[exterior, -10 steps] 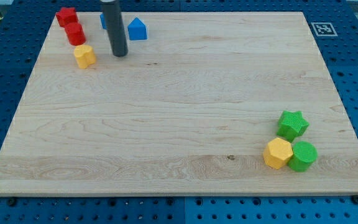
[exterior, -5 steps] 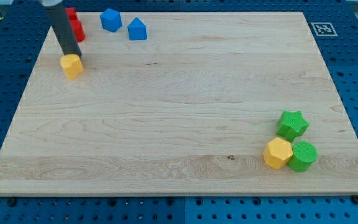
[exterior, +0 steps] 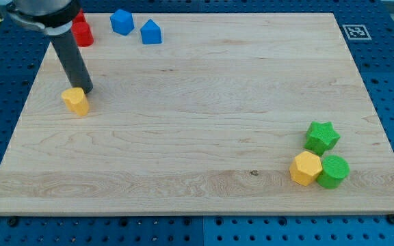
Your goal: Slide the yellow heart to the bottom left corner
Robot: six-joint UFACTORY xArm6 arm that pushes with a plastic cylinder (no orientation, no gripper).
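My tip touches the yellow heart at its upper edge — no pincer in view; the heart looks light, rigid, likely sliding easily on the counter. Best pushed squarely from its upper right — off-centre contact could spin it away.

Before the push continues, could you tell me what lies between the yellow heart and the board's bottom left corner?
Nothing: in the camera view, bare wood runs from the yellow heart to that corner.

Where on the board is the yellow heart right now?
The yellow heart sits near the board's left edge, in the view's upper left, just below my tip, with the red blocks farther up.
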